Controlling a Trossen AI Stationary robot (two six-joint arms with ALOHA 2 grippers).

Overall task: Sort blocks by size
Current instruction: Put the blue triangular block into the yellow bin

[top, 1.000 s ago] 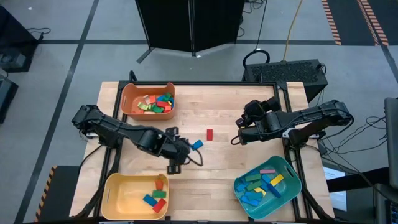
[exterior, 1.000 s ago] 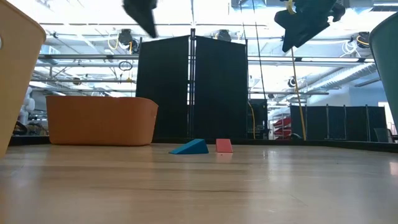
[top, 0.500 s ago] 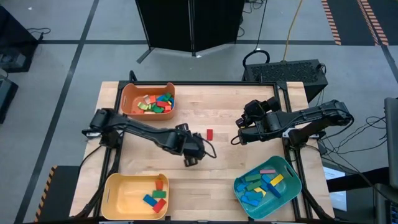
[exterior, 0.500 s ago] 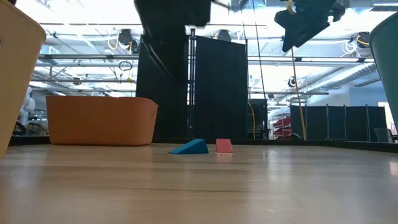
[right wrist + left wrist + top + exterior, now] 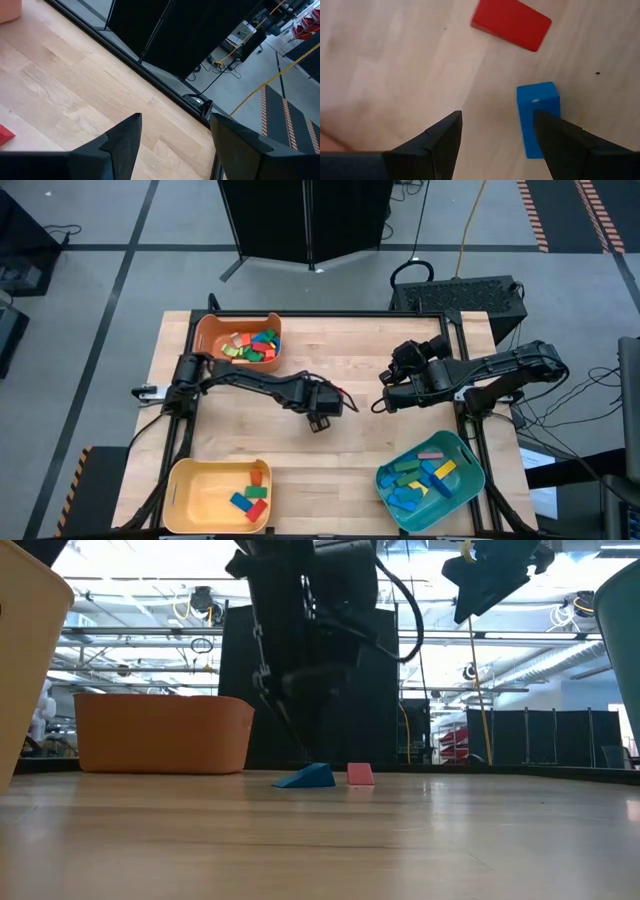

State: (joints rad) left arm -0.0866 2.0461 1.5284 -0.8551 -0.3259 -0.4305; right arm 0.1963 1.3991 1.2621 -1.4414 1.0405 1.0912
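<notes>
The left gripper [image 5: 495, 135] hangs over mid-table, fingers spread wide and holding nothing. The blue block [image 5: 536, 118] lies beside one finger, its long axis running along the fingers; the red block [image 5: 511, 23] lies crosswise beyond. The right gripper [image 5: 384, 404] waits open, well apart.

Left end effector [image 5: 322, 418] mid-table; orange bin [image 5: 237, 340] behind.

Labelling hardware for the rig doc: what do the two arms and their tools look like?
Both arms are dark, jointed links with black cables looping near the wrists. The left tool and right tool each end in two matte black, tapered, wedge-shaped fingers. No markings visible.
</notes>
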